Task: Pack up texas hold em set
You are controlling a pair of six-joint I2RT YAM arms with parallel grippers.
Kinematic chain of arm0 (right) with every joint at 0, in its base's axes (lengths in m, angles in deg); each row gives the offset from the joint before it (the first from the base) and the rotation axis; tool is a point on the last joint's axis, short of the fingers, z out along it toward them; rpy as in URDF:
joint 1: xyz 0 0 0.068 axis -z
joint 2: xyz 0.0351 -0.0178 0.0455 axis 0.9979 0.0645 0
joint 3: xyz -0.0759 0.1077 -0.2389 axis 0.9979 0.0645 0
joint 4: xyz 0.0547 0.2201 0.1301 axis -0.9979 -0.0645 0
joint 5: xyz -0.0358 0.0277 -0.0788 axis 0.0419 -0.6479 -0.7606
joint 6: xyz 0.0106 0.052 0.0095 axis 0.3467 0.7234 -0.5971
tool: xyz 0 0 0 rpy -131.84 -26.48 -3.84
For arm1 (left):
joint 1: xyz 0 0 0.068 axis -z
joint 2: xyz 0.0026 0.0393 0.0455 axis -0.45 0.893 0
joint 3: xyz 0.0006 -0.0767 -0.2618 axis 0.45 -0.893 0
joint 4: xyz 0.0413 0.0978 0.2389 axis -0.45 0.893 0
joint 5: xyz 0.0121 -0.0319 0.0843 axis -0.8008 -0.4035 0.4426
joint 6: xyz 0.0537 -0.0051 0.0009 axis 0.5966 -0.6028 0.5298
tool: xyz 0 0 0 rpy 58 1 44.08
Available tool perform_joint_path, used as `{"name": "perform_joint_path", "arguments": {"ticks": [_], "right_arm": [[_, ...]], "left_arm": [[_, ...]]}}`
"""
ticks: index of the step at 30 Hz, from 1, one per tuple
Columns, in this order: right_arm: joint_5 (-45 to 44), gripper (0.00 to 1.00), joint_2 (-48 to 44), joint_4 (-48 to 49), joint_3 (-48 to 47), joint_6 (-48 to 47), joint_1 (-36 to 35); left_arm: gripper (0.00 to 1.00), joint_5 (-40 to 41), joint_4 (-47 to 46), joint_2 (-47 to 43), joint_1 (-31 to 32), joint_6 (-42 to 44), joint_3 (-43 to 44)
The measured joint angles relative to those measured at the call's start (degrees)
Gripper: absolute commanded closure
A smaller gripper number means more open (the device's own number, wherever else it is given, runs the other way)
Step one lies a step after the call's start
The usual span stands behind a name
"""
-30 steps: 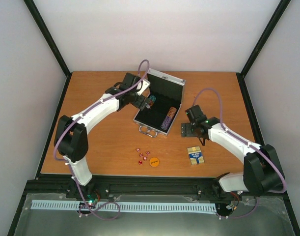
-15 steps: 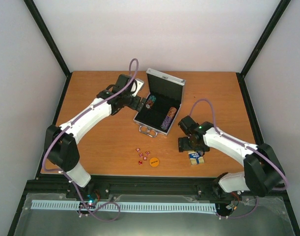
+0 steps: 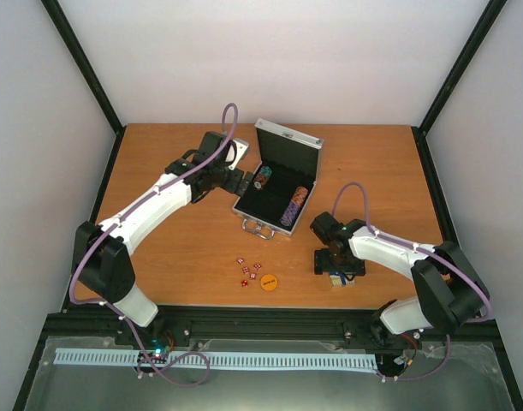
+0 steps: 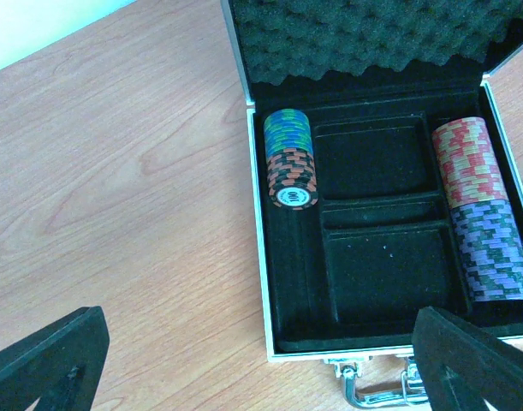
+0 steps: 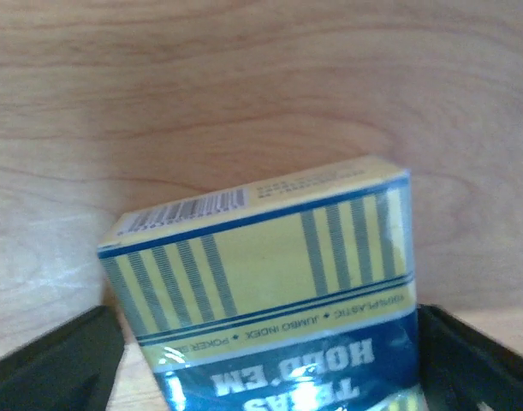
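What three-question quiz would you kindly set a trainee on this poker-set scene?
1. True or false: the blue-and-yellow card deck box lies inside the open silver aluminium case.
2. The right gripper, jaws open, is placed: A) either side of the deck; B) inside the case; C) on the case's lid.
3. Fill in: the striped round poker chips sit in the case's two outer columns; its middle compartments are ____.
Key: 1 false, it lies on the wooden table; 2 A; 3 empty.
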Motion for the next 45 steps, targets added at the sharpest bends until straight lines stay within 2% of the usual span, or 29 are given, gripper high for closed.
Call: {"name": "perform_joint_path", "arguments": {"ticks": [5, 8, 10, 11, 17, 24, 28, 38, 45], "right_arm": [[0.2, 0.47, 0.4, 2.2, 0.0, -0.5, -0.1], [0.1, 0.77, 0.4, 2.3, 0.0, -0.8, -0.1], [0.2, 0.93, 0.2, 2.3, 0.0, -0.9, -0.1], [0.3, 0.97, 0.1, 2.2, 0.0, -1.0, -0.1], [0.9, 0.97, -1.2, -3.1, -5.0, -3.6, -0.2], [-4.7, 0.97, 0.6, -6.7, -26.8, -12.0, -0.6], [-6.2, 0.97, 7.0, -5.4, -37.8, -18.7, -0.6], [-3.3, 0.97, 29.1, -4.1, -57.2, -34.9, -0.7], [-2.7, 0.97, 33.1, -1.9, -62.8, -47.6, -0.7]], "left_arm": [[0.00, -0.1, 0.0, 0.0, 0.0, 0.0, 0.0], [0.00, -0.1, 0.0, 0.0, 0.0, 0.0, 0.0], [0.00, 0.0, 0.0, 0.0, 0.0, 0.0, 0.0], [0.00, 0.0, 0.0, 0.0, 0.0, -0.1, 0.0], [0.00, 1.7, 0.6, 0.0, 0.0, -1.3, 0.0], [0.00, 8.0, -0.7, -2.0, 0.0, -8.0, -4.2], [0.00, 10.9, -0.9, -3.9, 0.0, -12.9, -8.6], [0.00, 15.6, -2.2, -12.1, -0.1, -21.4, -15.4], [0.00, 15.9, -3.9, -13.7, -0.1, -23.0, -17.2]]}}
